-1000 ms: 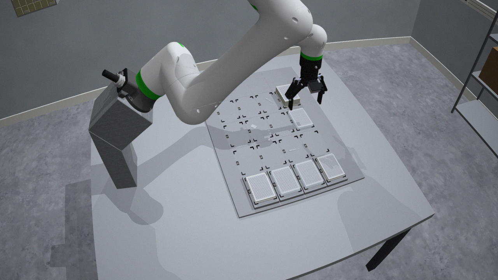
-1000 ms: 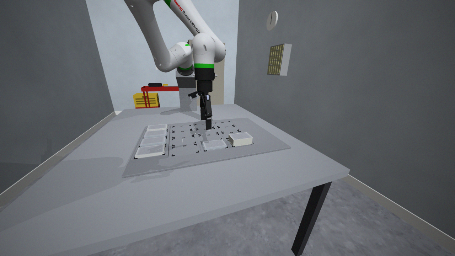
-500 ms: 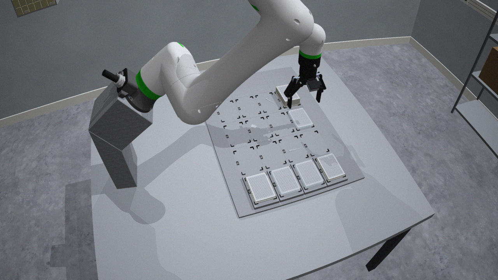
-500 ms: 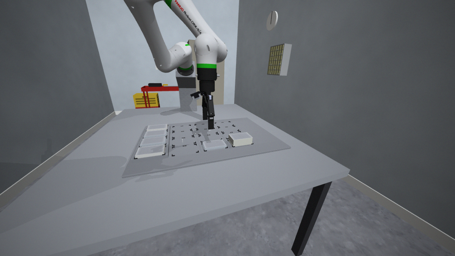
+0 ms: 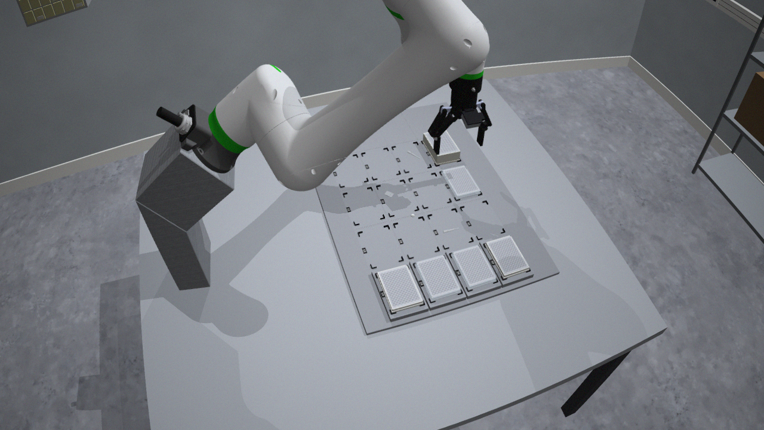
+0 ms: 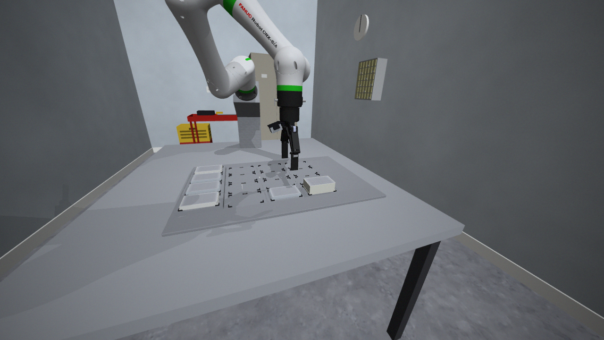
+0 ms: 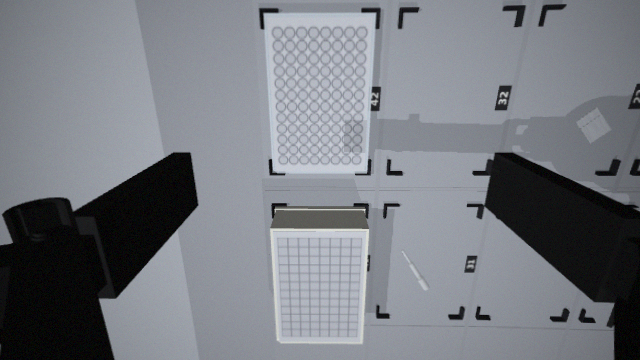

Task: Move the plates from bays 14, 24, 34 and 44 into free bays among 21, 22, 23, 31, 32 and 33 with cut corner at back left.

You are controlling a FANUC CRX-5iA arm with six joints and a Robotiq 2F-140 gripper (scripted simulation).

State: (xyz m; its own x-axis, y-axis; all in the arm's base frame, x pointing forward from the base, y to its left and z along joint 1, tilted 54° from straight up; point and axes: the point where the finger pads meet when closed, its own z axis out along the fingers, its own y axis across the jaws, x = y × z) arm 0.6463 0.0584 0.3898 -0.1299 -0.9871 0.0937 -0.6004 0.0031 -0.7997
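A: Plates [image 5: 400,287] are shown where, relative to the claw [image 5: 460,129]?

B: Four sealed plates are seen in one row along the deck [image 5: 341,256] edge, well apart from the claw, each seated on a raised floor. None is touched.

A: How is the claw drawn?

B: It is shown spread fully, pointing down, with nothing between its fingers. It is held above the deck, clear of everything on it.

A: What is found nearest the claw?

B: In the wrist view, a deep-well block [image 7: 320,285] is seen below and between the fingers, inside its corner pieces. A fifth plate [image 7: 319,92] is seen just beyond the block, in the bay labelled 42.

A: And beside the block?

B: A thin white tip [image 7: 415,271] is seen lying in bay 31, on the side of the right-hand finger in that view. A small square scrap [image 7: 593,125] is seen farther that way.
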